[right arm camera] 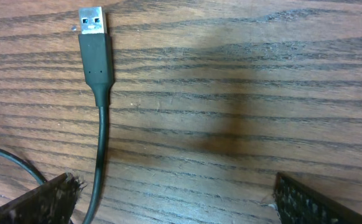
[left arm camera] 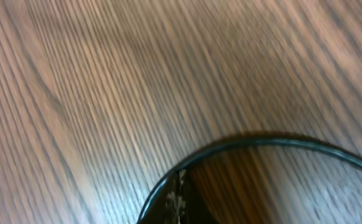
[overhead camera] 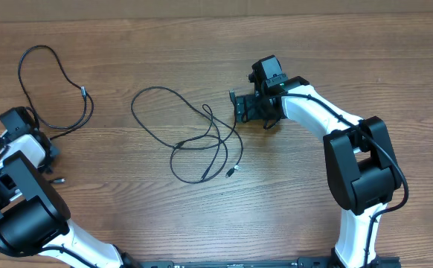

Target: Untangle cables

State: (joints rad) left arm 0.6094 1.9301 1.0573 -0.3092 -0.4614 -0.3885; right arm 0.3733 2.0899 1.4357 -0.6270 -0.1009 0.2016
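Two thin black cables lie on the wooden table. One forms a loop (overhead camera: pixel 53 82) at the far left, and its end runs down to my left gripper (overhead camera: pixel 44 141). The other is a tangle of loops (overhead camera: pixel 201 138) in the middle. In the left wrist view my left gripper (left arm camera: pixel 180 200) is shut, and a cable arc (left arm camera: pixel 262 143) curves right at its tip; whether it is pinched is unclear. My right gripper (overhead camera: pixel 239 108) stands open over the tangle's upper end. Its silver-tipped USB plug (right arm camera: pixel 92 25) lies ahead, and the cord runs back just inside the left finger (right arm camera: pixel 44 199).
A second strand (right arm camera: pixel 10 163) crosses the lower left corner of the right wrist view. A small plug end (overhead camera: pixel 231 171) of the tangle lies toward the table's front. The right arm's own thicker cord (overhead camera: pixel 384 152) hangs along its body.
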